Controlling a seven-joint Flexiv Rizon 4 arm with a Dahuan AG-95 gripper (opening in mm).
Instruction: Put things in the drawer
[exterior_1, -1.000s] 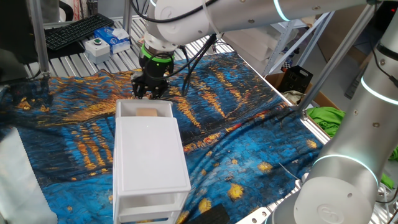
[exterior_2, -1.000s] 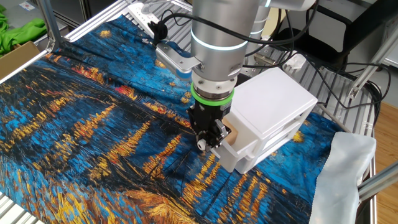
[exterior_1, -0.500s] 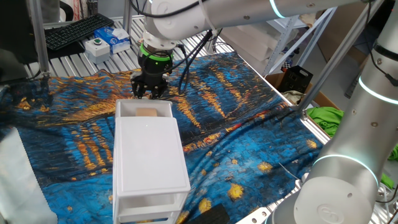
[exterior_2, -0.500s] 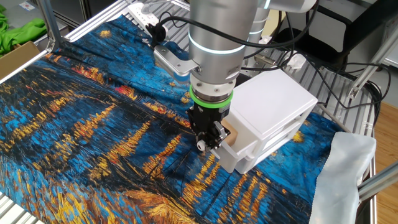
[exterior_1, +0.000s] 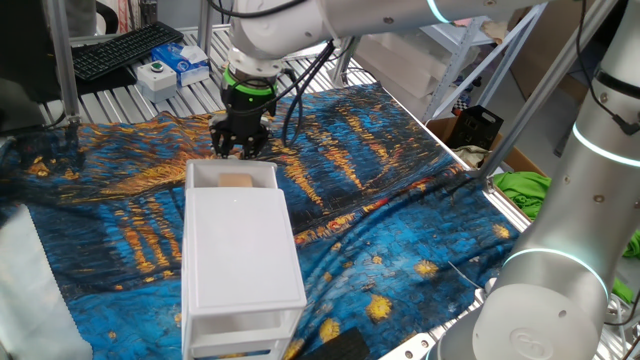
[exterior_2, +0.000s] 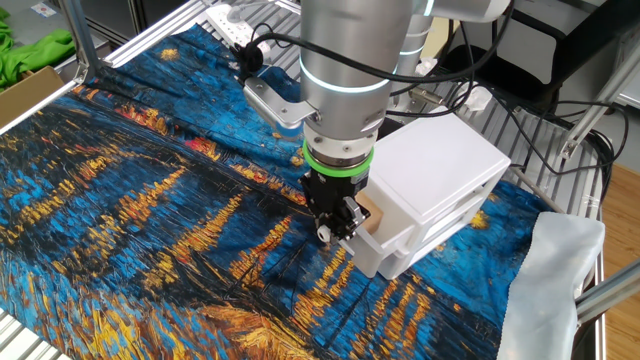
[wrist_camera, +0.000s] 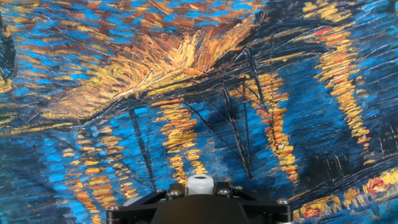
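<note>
The small tan wooden cube (exterior_1: 236, 182) lies inside the pulled-out top drawer (exterior_1: 199, 176) of the white cabinet (exterior_1: 241, 250). In the other fixed view the cube (exterior_2: 373, 215) shows just behind the gripper, in the open drawer (exterior_2: 392, 243). My gripper (exterior_1: 238, 149) hangs right at the drawer's front end, low over the cloth, the drawer's knob between my fingers; it also shows in the other fixed view (exterior_2: 329, 232). The hand view shows only the blue and orange cloth (wrist_camera: 186, 93) and part of my gripper at the bottom edge; the cube is out of it, but the drawer's white knob shows between the fingers.
A blue and orange painted cloth (exterior_1: 360, 170) covers the table. A keyboard (exterior_1: 125, 48) and small boxes (exterior_1: 170, 68) lie behind the gripper. A black crate (exterior_1: 476, 126) and green cloth (exterior_1: 526, 190) are off the right edge. A white cloth (exterior_2: 556, 270) lies beside the cabinet.
The arm's wrist has turned and shifted slightly away from the cabinet. The gripper stays at the drawer's front; drawer and cube have not moved.
</note>
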